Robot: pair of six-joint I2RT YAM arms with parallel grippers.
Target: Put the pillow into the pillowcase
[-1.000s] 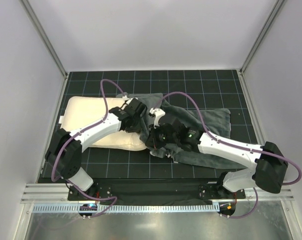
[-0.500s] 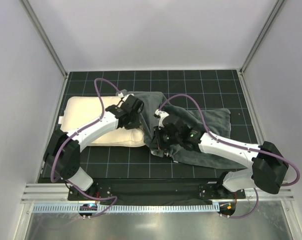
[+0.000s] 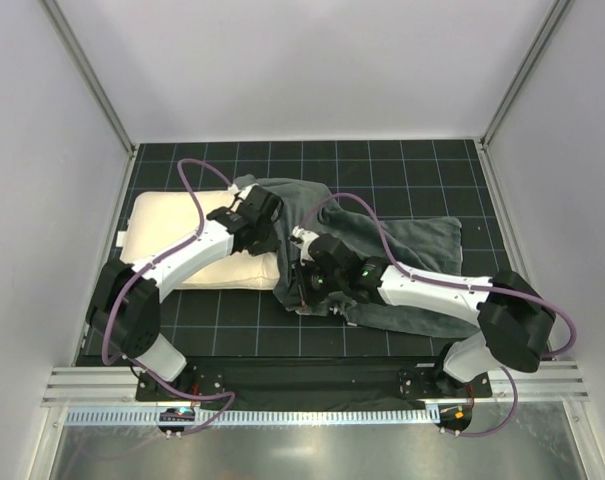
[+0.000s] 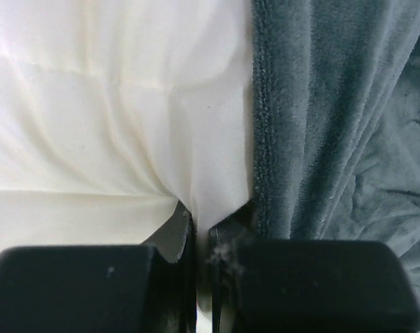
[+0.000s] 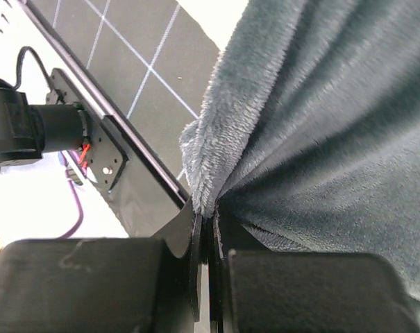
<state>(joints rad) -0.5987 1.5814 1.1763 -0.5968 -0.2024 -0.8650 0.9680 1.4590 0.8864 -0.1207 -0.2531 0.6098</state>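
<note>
Our left claw (image 4: 204, 236) pinches the pillow (image 3: 172, 225) at its right end, shut on cream cloth beside the pillowcase (image 3: 422, 245). Our right claw (image 5: 207, 220) is clamped on the pillowcase edge. The pillow lies near the left edge of the counter (image 3: 382, 165), long axis left-right. The pillowcase mouth meets its right end, so we judge it must slide rightward.

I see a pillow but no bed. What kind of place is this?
Probably a robot test booth in a lab: plain white walls box in a black grid mat, and the left arm and right arm are bolted to a metal rail.
</note>
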